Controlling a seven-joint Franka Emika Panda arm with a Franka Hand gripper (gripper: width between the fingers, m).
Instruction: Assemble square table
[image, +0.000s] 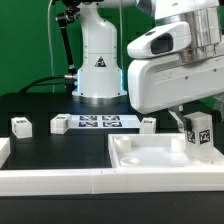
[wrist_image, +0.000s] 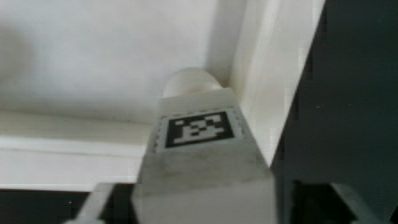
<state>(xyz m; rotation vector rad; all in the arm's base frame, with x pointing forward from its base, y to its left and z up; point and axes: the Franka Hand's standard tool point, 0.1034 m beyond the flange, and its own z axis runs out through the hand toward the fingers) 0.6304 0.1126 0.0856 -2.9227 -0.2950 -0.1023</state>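
The square tabletop (image: 150, 155) lies flat at the exterior view's right, white with a raised rim. My gripper (image: 193, 120) is closing around a short white tagged leg (image: 202, 133) at the tabletop's far right corner. In the wrist view the leg (wrist_image: 199, 130) stands between my fingers (wrist_image: 98, 203), its rounded far end at the inner corner of the rim (wrist_image: 267, 60). I cannot tell whether it touches the slab (wrist_image: 71, 70). Three loose legs lie on the black table: one at far left (image: 20, 125), one beside it (image: 60, 125), one by the tabletop (image: 148, 124).
The marker board (image: 98, 123) lies flat in front of the robot base (image: 98, 70). A long white barrier rail (image: 60, 178) runs along the front, with a short piece (image: 3, 150) at the exterior view's left.
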